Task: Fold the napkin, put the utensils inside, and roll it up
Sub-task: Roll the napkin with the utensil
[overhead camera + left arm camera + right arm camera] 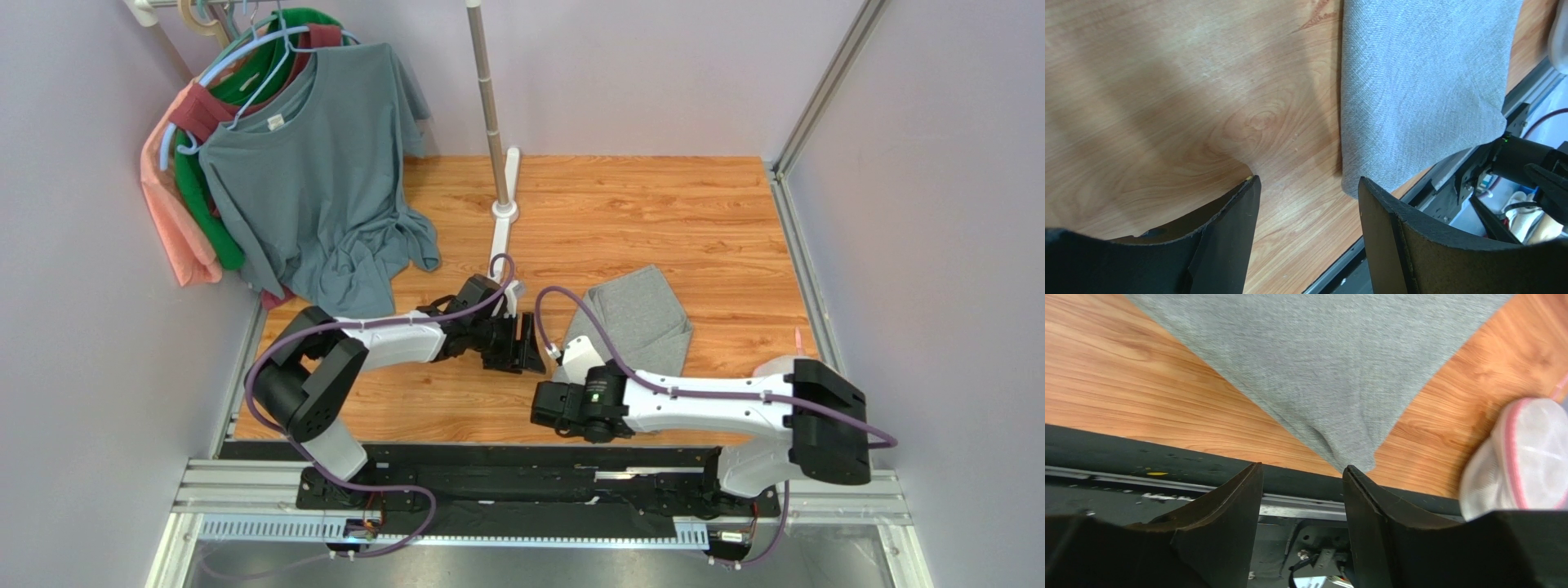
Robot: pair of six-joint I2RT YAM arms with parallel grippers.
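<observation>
Napkin (635, 321): grey cloth, flat on the table (638, 208), right of centre. Its near corner points at the table's near edge, almost reaching the black rail (1137, 456). The right arm crosses above that corner.

Left gripper (1309, 190): jaws well apart, holding nothing, bare wood between them. It sits low over the table just beside the napkin's left edge.

Right gripper (1303, 478): jaws apart, holding nothing. The napkin's near corner hangs just beyond the gap between the fingers, with the rail below them.

Surroundings:
- Mesh bag (1521, 453), white with pink trim, at the table's near right, near the napkin's corner.
- Shirts (313, 184) on hangers, far left, draping onto the table's left rear.
- Pole (491, 110) on a white foot, rear centre, behind the left gripper.
- Walls close on left, rear and right.

Open room: wood behind the napkin, and between it and the right wall.
</observation>
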